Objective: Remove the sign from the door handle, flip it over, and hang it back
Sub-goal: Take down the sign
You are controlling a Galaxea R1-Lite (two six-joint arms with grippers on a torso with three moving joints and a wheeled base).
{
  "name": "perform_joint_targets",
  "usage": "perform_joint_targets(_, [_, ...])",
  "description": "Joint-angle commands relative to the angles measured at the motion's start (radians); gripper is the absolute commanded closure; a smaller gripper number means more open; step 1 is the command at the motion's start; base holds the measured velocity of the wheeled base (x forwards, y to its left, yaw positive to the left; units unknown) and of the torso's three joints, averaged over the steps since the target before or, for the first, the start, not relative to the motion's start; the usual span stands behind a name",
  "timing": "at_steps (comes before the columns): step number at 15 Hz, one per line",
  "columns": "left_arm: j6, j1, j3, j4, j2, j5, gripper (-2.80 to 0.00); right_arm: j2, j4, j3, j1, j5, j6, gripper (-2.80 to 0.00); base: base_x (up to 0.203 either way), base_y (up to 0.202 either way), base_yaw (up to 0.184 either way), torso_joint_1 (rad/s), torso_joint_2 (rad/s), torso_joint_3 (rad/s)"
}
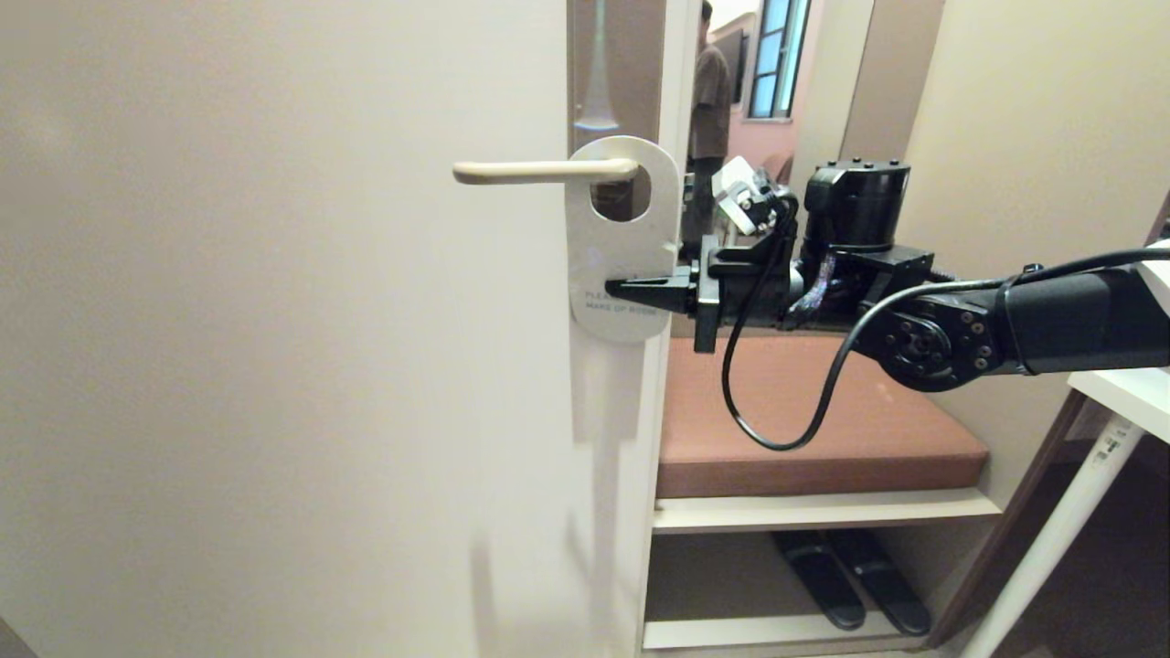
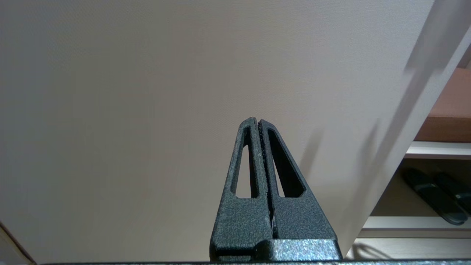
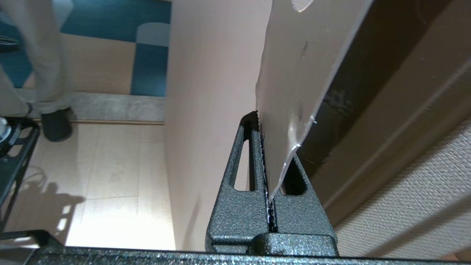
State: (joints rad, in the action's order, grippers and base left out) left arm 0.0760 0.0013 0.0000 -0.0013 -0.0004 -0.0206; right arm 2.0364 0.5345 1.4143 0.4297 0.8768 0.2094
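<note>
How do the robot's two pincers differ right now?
The right pincer is clamped on the lower part of the white sign, while the left pincer holds nothing. The right pincer reaches level toward the door handle, where the sign hangs; the left pincer only faces the plain door, touching nothing, and does not appear in the head view. Both are the same black tapered shape, and both are shut.

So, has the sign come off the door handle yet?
No, the sign hangs with its hole around the door handle, white face out, while the right gripper pinches its lower part.
</note>
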Motion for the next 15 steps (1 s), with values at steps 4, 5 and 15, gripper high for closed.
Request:
perform_joint_targets(4, [0.001, 0.0, 0.0, 0.0, 0.0, -0.001, 0.0, 0.002, 0.003, 0.0, 0.027, -0.048, 0.002, 0.0, 0.0, 0.0, 0.0, 0.0, 0.0, 0.0])
perform_joint_targets(5, [0.001, 0.0, 0.0, 0.0, 0.0, -0.001, 0.0, 0.002, 0.003, 0.0, 0.039, -0.059, 0.002, 0.0, 0.0, 0.0, 0.0, 0.0, 0.0, 0.0])
perform_joint_targets(15, [0.001, 0.0, 0.0, 0.0, 0.0, -0.001, 0.0, 0.005, 0.002, 0.005, 0.129, -0.325, -0.001, 0.0, 0.0, 0.0, 0.0, 0.0, 0.0, 0.0])
